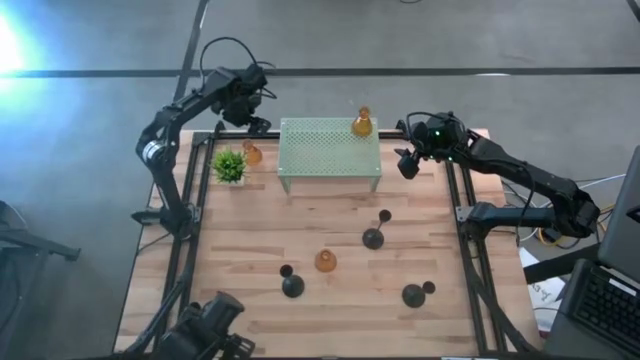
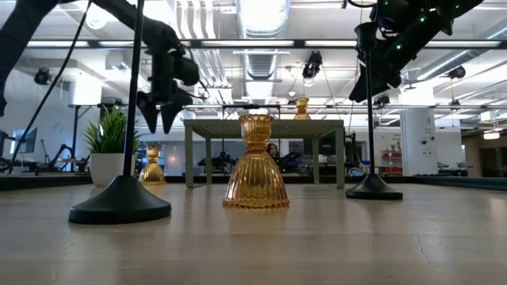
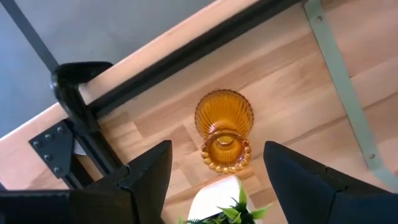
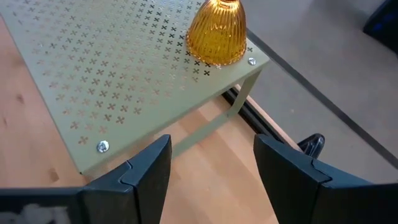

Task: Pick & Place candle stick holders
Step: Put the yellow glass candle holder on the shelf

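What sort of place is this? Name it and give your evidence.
Probably a robotics lab in an open industrial workspace. Two arms are mounted at a wooden table; the low view shows exposed ceiling ducts and strip lighting, with desks and equipment behind the mint-green perforated stand.

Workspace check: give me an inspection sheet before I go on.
Surface: pale wooden table.
Job's things: amber ribbed glass holders, one on the mint-green perforated stand at, one beside the small green potted plant at, one mid-table; slim black holders.
Clutter: nothing seen.
Grippers: left gripper open above the plant-side holder; right gripper open beside the stand.
Cables: on both arms.
Surroundings: grey floor.
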### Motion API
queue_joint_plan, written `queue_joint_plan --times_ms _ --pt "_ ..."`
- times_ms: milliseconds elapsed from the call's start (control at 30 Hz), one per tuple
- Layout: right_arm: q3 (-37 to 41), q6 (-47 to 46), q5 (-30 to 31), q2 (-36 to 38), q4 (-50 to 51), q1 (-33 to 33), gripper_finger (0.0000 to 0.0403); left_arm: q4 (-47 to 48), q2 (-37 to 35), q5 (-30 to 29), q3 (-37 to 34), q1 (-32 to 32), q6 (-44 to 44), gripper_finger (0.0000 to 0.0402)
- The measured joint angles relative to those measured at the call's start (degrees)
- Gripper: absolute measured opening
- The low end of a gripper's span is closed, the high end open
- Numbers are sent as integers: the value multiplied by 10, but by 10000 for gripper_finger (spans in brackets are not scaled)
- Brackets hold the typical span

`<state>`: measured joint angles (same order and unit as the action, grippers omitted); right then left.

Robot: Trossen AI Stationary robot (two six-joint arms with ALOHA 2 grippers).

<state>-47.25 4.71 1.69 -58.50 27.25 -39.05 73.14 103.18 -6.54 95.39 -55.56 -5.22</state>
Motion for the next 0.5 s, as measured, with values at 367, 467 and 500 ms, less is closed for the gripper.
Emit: queue_joint_plan --times_ms 367,467,500 --pt "5 0 0 0 0 0 219 -89 -54 11 -134 -29 19 257" --pt "4 0 0 0 0 0 219 -113 -60 52 -167 -40 21 257" --pt "4 0 0 0 -1 0 219 -117 -61 58 -174 -42 21 257"
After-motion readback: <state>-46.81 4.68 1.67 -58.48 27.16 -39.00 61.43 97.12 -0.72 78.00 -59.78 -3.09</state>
